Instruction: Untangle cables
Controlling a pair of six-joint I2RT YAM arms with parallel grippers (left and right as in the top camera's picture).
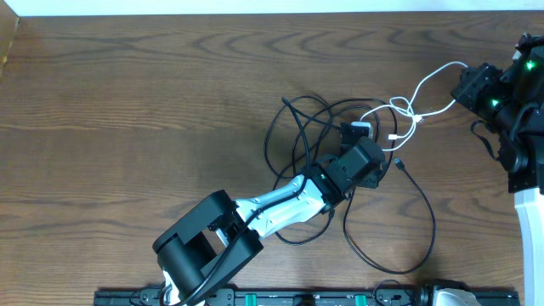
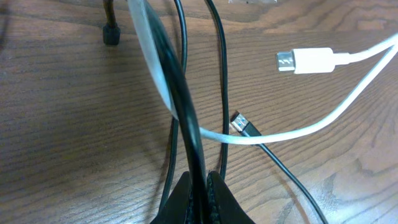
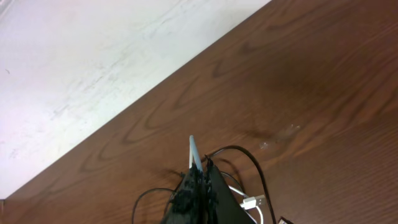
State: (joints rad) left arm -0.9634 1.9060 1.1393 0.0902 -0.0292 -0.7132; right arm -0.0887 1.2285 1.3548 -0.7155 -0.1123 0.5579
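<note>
From overhead, the left arm [image 1: 280, 200] is reaching in from the bottom edge to the middle of the wooden surface [image 1: 127, 127], its wrist sitting right on top of the tangle. The black cord [image 1: 433, 225] is sprawling in big loops around that wrist, one loop sweeping out to the right. The white cord [image 1: 414, 110] is curling in small loops just beyond the wrist and running off to the right arm [image 1: 510, 119] at the right edge. Over to the left wrist view: the left fingers [image 2: 199, 196] are pinching fully together on a strand of the black cord. That strand is rising up through the frame with a pale blur alongside it that I can't make out. Past them the white cord is crossing the black strands, its white plug [image 2: 305, 60] lying flat, and the black cord's small metal plug [image 2: 244, 124] is resting just beside the white line. Now the right wrist view: the right fingers [image 3: 196, 183] are squeezing shut too, gripping the white cord. A short pale end is poking up above the tips, with the tangle lying on the surface beyond.
</note>
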